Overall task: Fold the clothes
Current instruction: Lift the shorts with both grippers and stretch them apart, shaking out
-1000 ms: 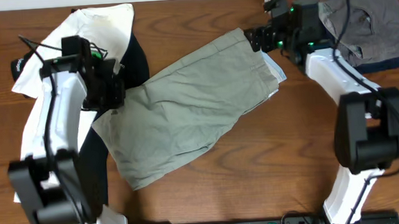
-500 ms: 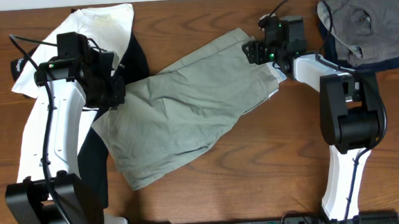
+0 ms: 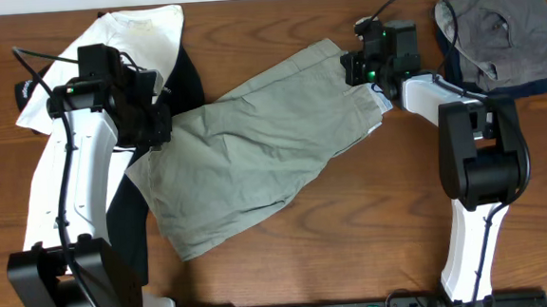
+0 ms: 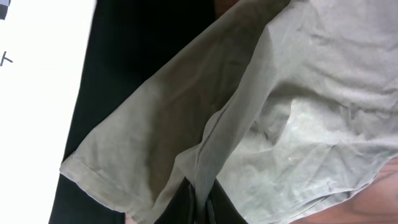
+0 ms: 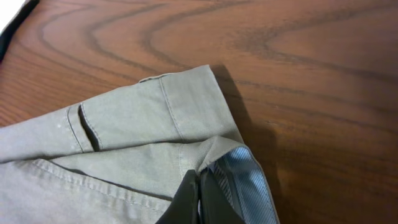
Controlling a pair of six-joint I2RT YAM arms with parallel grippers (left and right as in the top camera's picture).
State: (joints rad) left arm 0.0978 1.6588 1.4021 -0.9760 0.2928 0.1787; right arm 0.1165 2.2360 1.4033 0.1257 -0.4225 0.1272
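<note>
The khaki-green shorts lie spread diagonally across the middle of the wooden table. My left gripper is shut on a fold at their left edge; in the left wrist view the dark fingers pinch a ridge of khaki cloth. My right gripper is shut on the upper right waistband corner. In the right wrist view it grips the waistband where the pale blue striped lining shows.
A white T-shirt and a black garment lie at the back left, partly under the left arm. A grey garment on a navy piece sits at the back right. Bare wood lies beyond the waistband.
My right gripper has moved down onto the waistband corner and closed on it. The left arm shifted its pose early on, still holding the cloth, then stayed put.
</note>
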